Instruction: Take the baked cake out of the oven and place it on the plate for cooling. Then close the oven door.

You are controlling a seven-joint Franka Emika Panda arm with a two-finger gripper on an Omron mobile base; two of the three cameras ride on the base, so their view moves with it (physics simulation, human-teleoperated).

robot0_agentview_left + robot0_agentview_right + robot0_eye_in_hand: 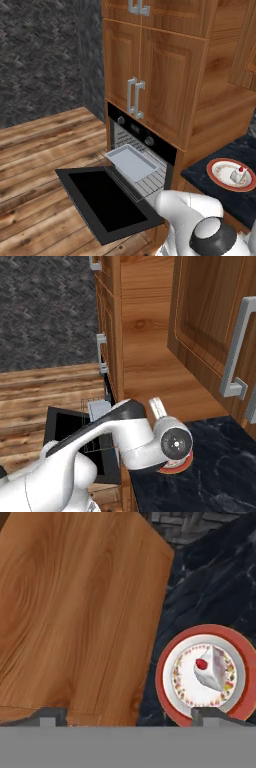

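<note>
Already the small white cake wedge rests on the red-rimmed round plate; pincer jaws apart; black glass-windowed oven door remains open.

Cake: small white wedge, red dot on top, lying on plate, right of centre. Plate: round, red-orange rim, cream patterned centre, flat on dark counter just right of oven. Oven: black, round knobs, wire racks, grey tray pulled forward. Oven door: black, dark glass, fully open, hanging flat over wood floor
</note>
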